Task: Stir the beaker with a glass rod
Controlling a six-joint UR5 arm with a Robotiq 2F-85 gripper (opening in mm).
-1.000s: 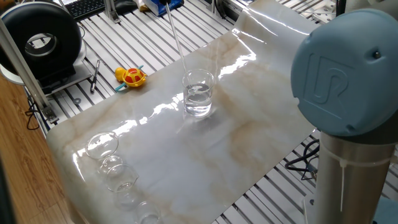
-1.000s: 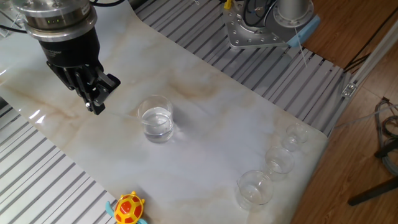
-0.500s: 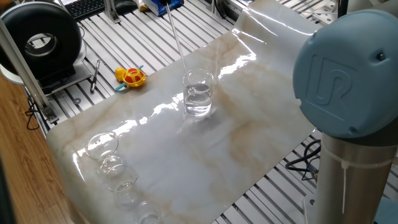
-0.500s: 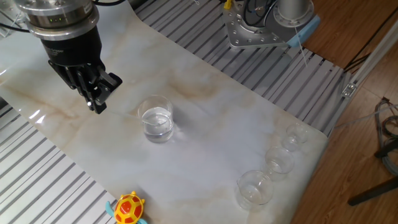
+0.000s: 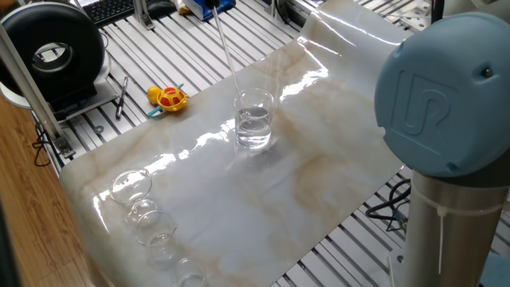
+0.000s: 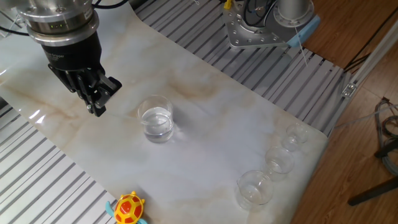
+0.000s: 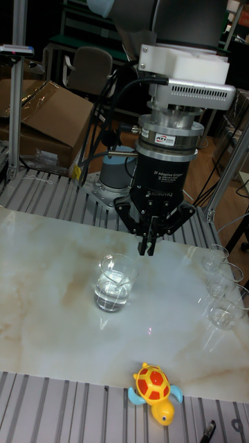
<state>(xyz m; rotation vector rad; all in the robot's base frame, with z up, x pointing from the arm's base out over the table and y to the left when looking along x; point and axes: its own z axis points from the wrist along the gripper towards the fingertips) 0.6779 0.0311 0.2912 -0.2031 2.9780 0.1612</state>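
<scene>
Since half a second ago the black two-finger gripper has held nearly still. Nothing on the surface has shifted.

In one fixed view, the clear straight-sided glass beaker, part full of clear liquid, stands upright near the middle of the marble-patterned surface, closer to its far edge. The long thin transparent glass rod hangs slanted in the air. Its lower tip is just above the beaker's far rim and its upper end runs out at the top of the picture. The gripper is out of this frame. A yellow and red toy turtle lies off the surface, on the slatted table just beyond the far edge. Small rounded clear glass vessels sit in a row at the near left corner. The arm's blue-grey joint cap fills the right side.

In the other fixed view, I see the gripper hovering above the surface, just beside the beaker and clear of it. Its fingers are pressed together, and I cannot make out the rod there.

In the tall fixed view, the fingertips point down just behind the beaker's rim, drawn tight together. The rod is too thin to see.
</scene>
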